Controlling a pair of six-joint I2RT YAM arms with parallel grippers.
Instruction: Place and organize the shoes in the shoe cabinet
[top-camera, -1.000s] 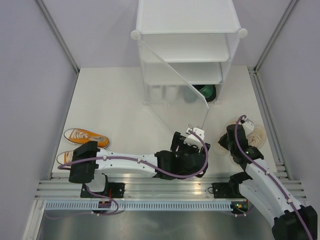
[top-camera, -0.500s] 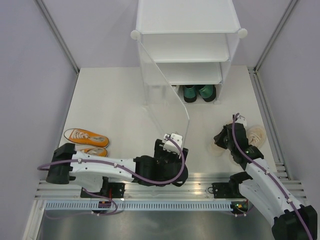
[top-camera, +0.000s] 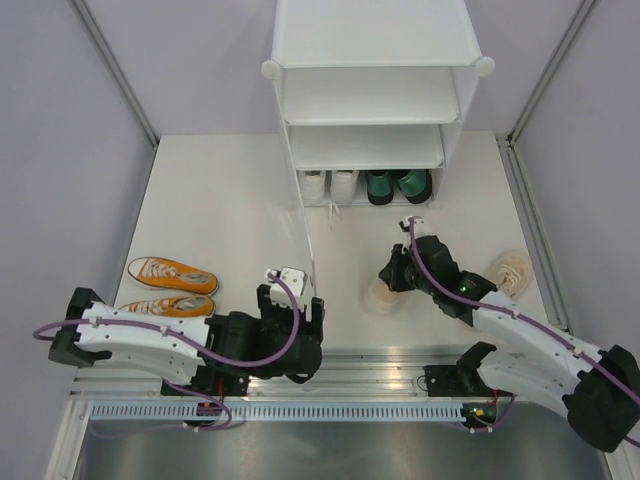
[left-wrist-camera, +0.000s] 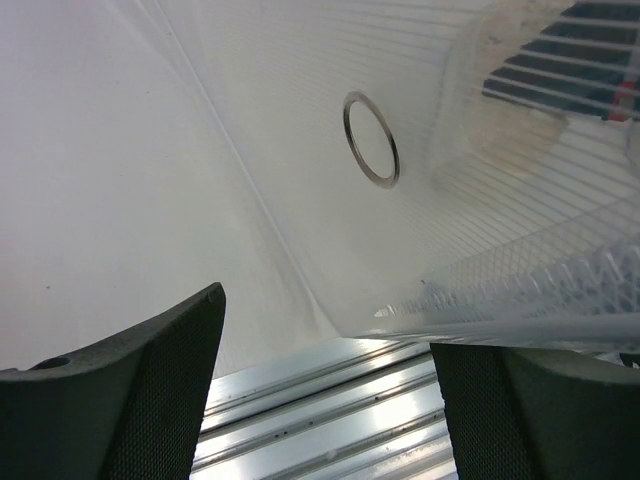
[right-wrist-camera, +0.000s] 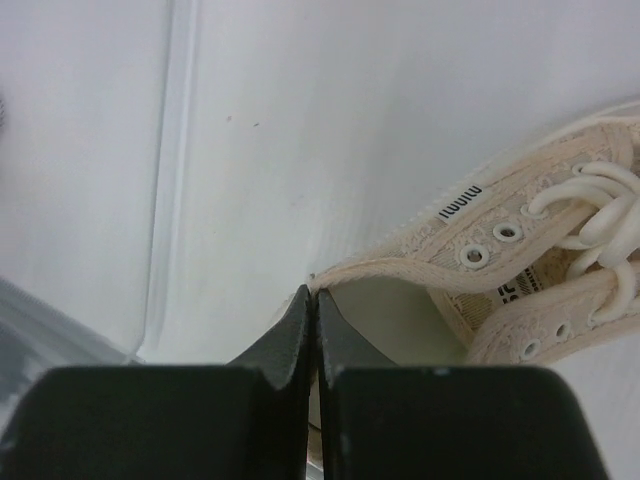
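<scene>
Partly hidden cream sneaker (right-wrist-camera: 470, 235) clamped in right end effector (right-wrist-camera: 316, 300), left end effector (left-wrist-camera: 325, 325) apart.

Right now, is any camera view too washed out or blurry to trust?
Left wrist: the translucent door panel fills the upper right of the frame, smearing whatever lies behind it. Right wrist: the cream sneaker is sharp, its lettering legible. Top external: even light, soft shadows, no glare.

Everything is lit brightly and evenly from above — only soft, short shadows are cast on the table (top-camera: 220, 200). The translucent panel (left-wrist-camera: 450, 230) is washed by glare (its ribbing faint), and the fingers (right-wrist-camera: 285, 340) are blurred while the cream sneaker (right-wrist-camera: 520, 250) is kept sharp.
</scene>
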